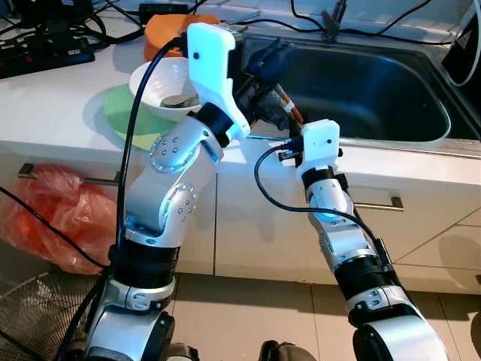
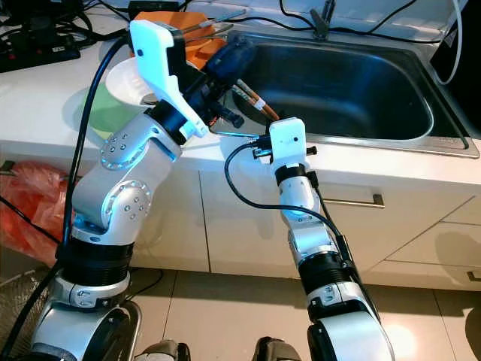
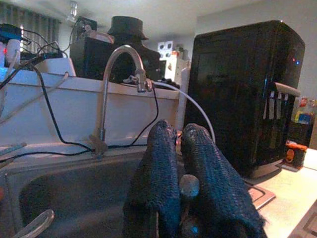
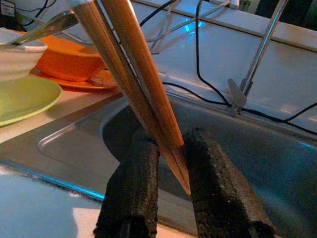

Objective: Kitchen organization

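Chopsticks (image 4: 133, 84), a wooden pair with reddish ends, are pinched between the two black fingers (image 4: 131, 193) of the right gripper (image 4: 171, 191) at the front rim of the steel sink (image 1: 421, 113). In the right wrist view the sticks are seen rising at a slant from between the pads, over the left corner of the basin. The left gripper (image 3: 181, 178) is held above the sink's left edge, its cloth-covered fingers (image 3: 158, 173) pressed close together around a small rounded object whose identity cannot be told. On the white counter (image 1: 52, 98) left of the sink, a white bowl (image 1: 161, 86) with a spoon in it is set on a green plate (image 1: 124, 113), with an orange dish (image 1: 161, 30) just behind. A faucet (image 3: 111, 94) is mounted at the sink's back rim. An orange plastic bag (image 1: 52, 218) is seen hanging from a cabinet handle.
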